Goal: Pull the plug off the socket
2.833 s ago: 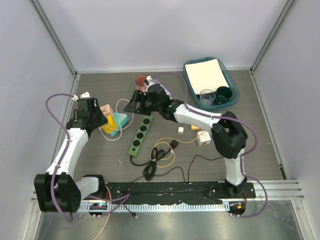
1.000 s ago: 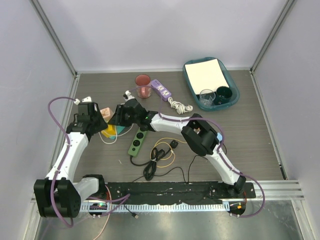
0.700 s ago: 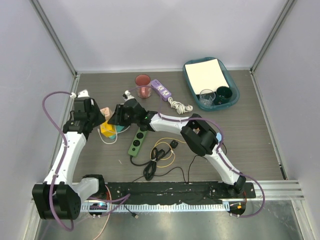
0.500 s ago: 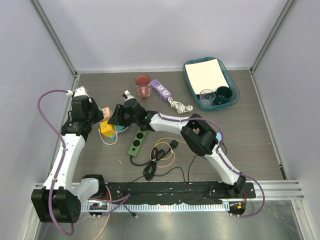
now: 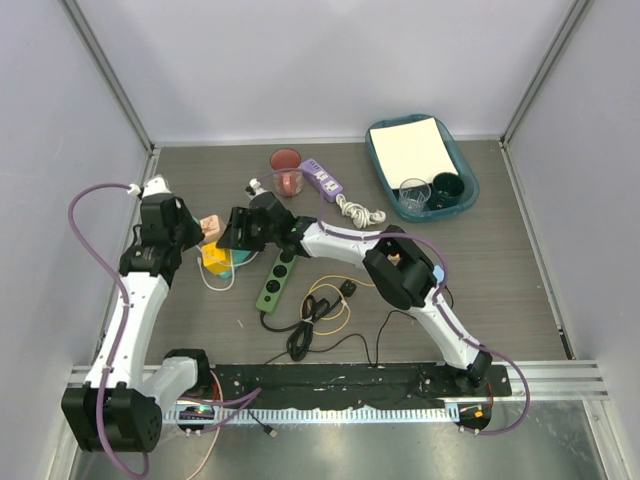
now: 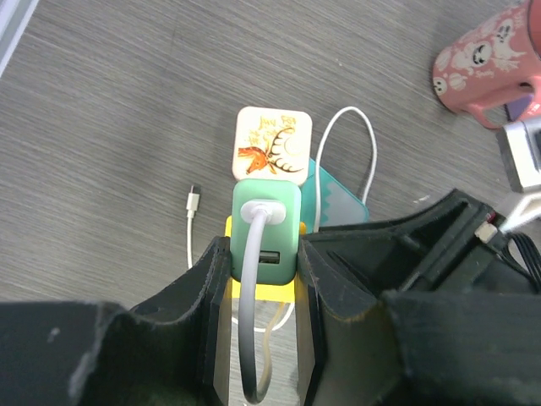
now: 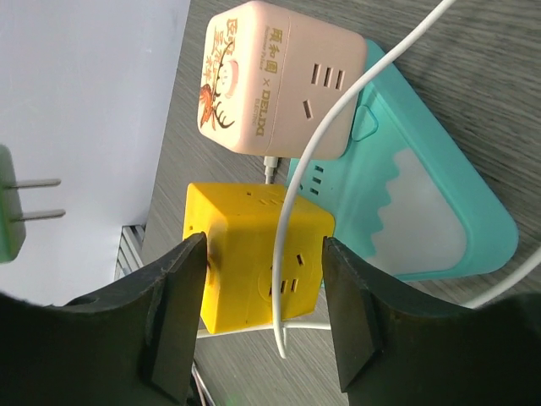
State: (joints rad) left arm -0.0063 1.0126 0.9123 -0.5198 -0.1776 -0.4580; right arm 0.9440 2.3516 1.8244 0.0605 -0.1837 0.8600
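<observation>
The green power strip (image 5: 277,281) lies mid-table with its visible outlets bare and its far end under my right arm. A pale-blue-and-white plug shows beside my right arm in the top view. My left gripper (image 6: 264,254) is shut on a mint-green charger (image 6: 279,211) with a white cable. It holds the charger just above a yellow cube socket (image 6: 258,293). The charger's two prongs (image 7: 34,199) hang bare in the right wrist view. My right gripper (image 7: 264,245) is closed on the yellow cube (image 7: 245,254), one finger on each side. In the top view both grippers meet at the cube (image 5: 213,258).
A pink cube socket (image 7: 279,76) and a flat teal box (image 7: 423,203) sit right behind the yellow cube. A pink cup (image 5: 286,165), a purple strip (image 5: 322,179) and a teal tray (image 5: 421,165) stand at the back. Black and yellow cables (image 5: 318,310) lie near the front.
My left gripper has drawn back and up from the yellow cube with the green charger in it. My right gripper, at the back 2.8 s ago, now stays on the cube.
</observation>
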